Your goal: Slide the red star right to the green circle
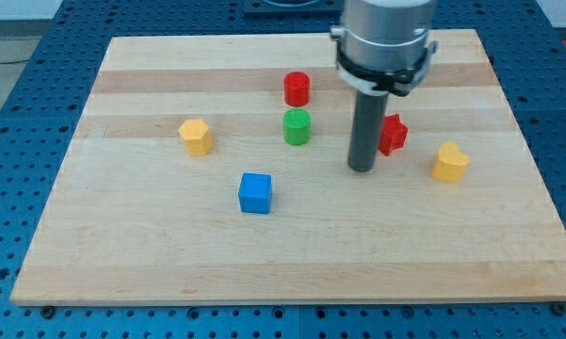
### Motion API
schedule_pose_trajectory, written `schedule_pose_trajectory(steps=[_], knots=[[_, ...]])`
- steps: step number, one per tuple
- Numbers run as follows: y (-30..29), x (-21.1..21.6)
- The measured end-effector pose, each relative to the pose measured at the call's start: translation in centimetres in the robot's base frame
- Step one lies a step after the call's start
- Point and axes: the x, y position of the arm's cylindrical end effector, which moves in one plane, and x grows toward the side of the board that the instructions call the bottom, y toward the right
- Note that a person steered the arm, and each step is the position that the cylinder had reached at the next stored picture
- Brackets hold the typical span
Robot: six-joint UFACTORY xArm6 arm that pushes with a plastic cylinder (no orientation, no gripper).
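Wooden board (169,254) — approach step: my tip (362,169), bare rod holding nothing, left of red star (393,135); must circle right, then push toward green circle (297,126).

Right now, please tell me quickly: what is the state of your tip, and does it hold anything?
My tip: a bare rod, holds nothing; it stands at the red star's left side, between it and the green circle.

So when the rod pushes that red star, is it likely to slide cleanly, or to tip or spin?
The red star looks low and flat-based, so it will probably slide on the smooth wooden board rather than tip. Its pointed outline may let it spin if pushed off-centre. My tip sits just to its left in the view, the wrong side for pushing it toward the green circle.
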Motion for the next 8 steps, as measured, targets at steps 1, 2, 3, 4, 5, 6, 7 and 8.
schedule_pose_trajectory(steps=[1,2,3,4,5,6,7,8], knots=[[1.7,0.0],[2.1,0.0],[2.5,0.0],[3.9,-0.2],[5.2,-0.6],[5.2,-1.9],[4.5,-2.9],[4.1,-3.2]])
